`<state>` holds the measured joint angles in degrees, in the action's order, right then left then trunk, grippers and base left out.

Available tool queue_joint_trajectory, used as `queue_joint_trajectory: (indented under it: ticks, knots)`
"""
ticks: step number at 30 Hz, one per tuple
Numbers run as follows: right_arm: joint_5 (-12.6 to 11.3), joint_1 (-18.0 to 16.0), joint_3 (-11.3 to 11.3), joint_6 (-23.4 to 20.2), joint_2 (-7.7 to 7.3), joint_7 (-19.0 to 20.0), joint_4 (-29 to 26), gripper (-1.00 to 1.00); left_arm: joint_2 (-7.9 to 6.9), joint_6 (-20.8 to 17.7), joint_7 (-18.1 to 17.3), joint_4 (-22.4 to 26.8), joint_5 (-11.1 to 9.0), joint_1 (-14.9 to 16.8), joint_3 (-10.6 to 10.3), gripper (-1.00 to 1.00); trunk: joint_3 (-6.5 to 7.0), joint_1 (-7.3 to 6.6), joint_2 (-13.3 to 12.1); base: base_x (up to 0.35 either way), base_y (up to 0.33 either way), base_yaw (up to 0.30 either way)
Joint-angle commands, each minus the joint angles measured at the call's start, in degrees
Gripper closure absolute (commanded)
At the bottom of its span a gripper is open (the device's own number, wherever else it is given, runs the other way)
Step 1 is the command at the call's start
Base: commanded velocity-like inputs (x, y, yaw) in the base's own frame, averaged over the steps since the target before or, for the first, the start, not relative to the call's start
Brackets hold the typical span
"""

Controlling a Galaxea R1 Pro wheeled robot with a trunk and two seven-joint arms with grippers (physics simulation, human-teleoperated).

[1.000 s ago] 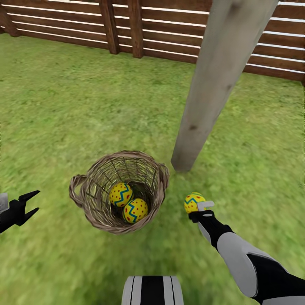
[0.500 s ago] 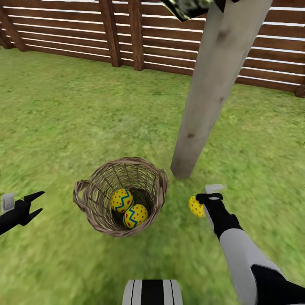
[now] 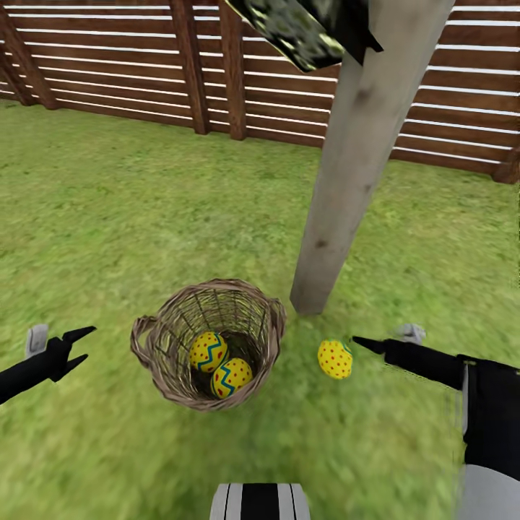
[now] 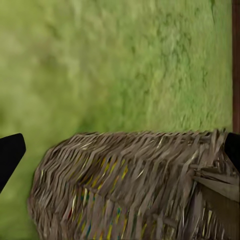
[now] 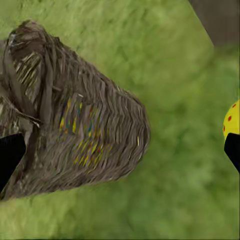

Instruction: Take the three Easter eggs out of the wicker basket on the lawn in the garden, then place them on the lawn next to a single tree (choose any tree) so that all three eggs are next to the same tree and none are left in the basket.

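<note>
The wicker basket (image 3: 209, 343) stands on the lawn (image 3: 108, 217) in the head view, with two yellow Easter eggs (image 3: 208, 351) (image 3: 231, 377) inside it. A third egg (image 3: 334, 359) lies on the grass, a short way from the foot of the tree's pale trunk (image 3: 347, 166). My right gripper (image 3: 361, 343) hovers just right of that egg, open and empty. In the right wrist view the egg (image 5: 231, 119) peeks in beside one fingertip (image 5: 232, 150), with the basket (image 5: 75, 130) across the grass. My left gripper (image 3: 78, 347) is open, left of the basket (image 4: 130, 190).
A brown slatted fence (image 3: 144, 65) closes the lawn at the back. Dark speckled foliage (image 3: 296, 29) hangs at the top by the trunk. My own base (image 3: 260, 502) sits at the bottom edge. Open grass spreads to the left and right.
The right gripper has opened and let the egg go; the egg now lies on the grass by the trunk. The right arm drew back to the right. The head view tilted up a little.
</note>
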<state>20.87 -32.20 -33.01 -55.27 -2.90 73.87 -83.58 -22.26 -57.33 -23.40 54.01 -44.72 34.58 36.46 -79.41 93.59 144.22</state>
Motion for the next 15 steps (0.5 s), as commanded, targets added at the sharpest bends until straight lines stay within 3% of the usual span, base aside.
queue_joint_trajectory:
  ticks: [1, 3, 4, 11, 13, 15]
  knots:
    - [0.5, -0.1, -2.3, -0.4, -0.19, 7.0, -0.1, -1.0, -0.03, -0.3, -0.4, -0.1, 0.4, 0.1, 0.2, -1.0, 0.19, -0.03, 0.0, 0.0, 0.0, 0.0]
    - [0.5, 0.0, -4.1, -0.3, -0.66, 14.7, -0.2, -1.0, -0.05, -0.3, -0.4, -0.3, 0.4, 0.0, 0.2, -1.0, 0.63, -0.08, 0.0, 0.0, 0.0, 0.0]
    - [0.4, 0.0, -4.3, -0.3, -0.84, 16.1, -0.2, -1.0, -0.09, -0.3, -0.4, -0.4, 0.4, 0.0, 0.2, -1.0, 0.85, -0.11, 0.0, 0.0, 0.0, 0.0]
    - [-0.5, 0.1, -3.7, 0.0, -0.75, 16.1, -0.2, -1.0, -0.28, -0.2, -0.4, -0.3, 0.5, 0.0, 0.2, -1.0, 2.4, -0.29, -0.1, 0.0, 0.0, 0.0]
    - [-0.2, 0.2, -0.4, 0.2, -0.61, 16.1, 0.0, -1.0, -0.34, -0.3, -0.4, -0.3, 0.4, 0.0, 0.3, -1.0, 2.85, -0.34, -0.2, 0.0, 0.0, 0.0]
    - [0.4, 0.5, 5.3, 0.4, -0.39, 15.5, 0.3, -1.0, -0.33, -0.3, -0.4, -0.3, 0.4, 0.0, 0.2, -1.0, 3.29, -0.39, -0.2, 0.0, 0.0, 0.0]
